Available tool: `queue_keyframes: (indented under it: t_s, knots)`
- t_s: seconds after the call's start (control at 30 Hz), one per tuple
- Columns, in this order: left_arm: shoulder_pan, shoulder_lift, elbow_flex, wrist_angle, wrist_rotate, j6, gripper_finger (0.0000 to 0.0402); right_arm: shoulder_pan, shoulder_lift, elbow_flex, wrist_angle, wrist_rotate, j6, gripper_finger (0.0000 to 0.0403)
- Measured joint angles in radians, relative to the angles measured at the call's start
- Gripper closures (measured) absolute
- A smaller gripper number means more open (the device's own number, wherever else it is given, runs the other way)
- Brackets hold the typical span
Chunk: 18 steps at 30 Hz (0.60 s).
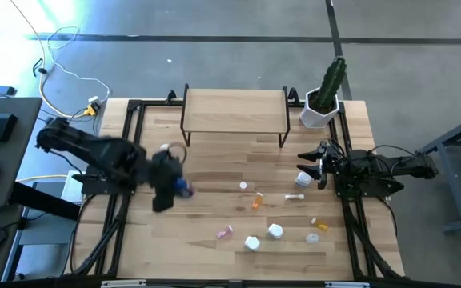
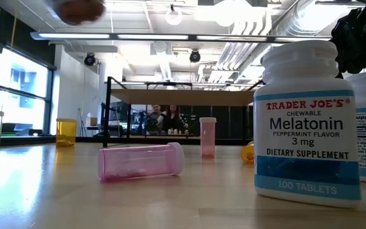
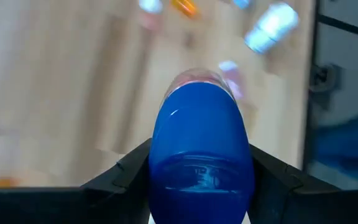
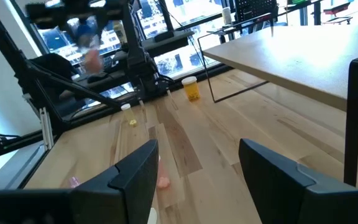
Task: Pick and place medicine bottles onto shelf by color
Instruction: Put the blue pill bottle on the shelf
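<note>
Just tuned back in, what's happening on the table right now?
The left gripper is closed on a blue-lidded jar, held above the table's left side. The right gripper waits open at the right edge. The shelf is bare; other bottles, such as a pink one, remain scattered on the table.

- From above, you get even, bright light on the table (image 1: 214,160); a glare patch burns out the floor at the upper left, and the left arm (image 1: 110,164) smears with motion blur.
- At table height, ceiling lights (image 2: 173,16) glare against a dim room; the melatonin bottle (image 2: 307,121) is sharp, the pink bottle (image 2: 142,162) softer, the background hazy.
- Your left wrist view is heavily blurred; only the blue lid (image 3: 201,149) reads clearly.
- Your right wrist view shows bright windows (image 4: 166,25), a washed-out shelf (image 4: 303,56) top and soft foreground fingers (image 4: 135,177).
</note>
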Motion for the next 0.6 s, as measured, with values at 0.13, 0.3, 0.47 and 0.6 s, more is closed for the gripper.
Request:
queue_keyframes:
  t_s: [0.13,0.3,0.47,0.6]
  knots:
    - [0.163,0.000,0.076,-0.073,-0.030,0.157,0.0226,0.000,-0.001,0.000,0.000,0.000,0.000,0.0188]
    - [0.376,0.012,0.150,-0.090,-0.054,0.366,0.0226,0.000,-0.001,0.000,0.000,0.000,0.000,0.0188]
    - [0.592,0.032,0.226,-0.088,-0.061,0.547,0.0225,0.000,-0.001,0.000,0.000,0.000,0.000,0.0188]
    - [0.742,0.063,0.295,-0.071,-0.062,0.694,0.0224,0.000,-0.001,0.000,0.000,0.000,0.000,0.0188]
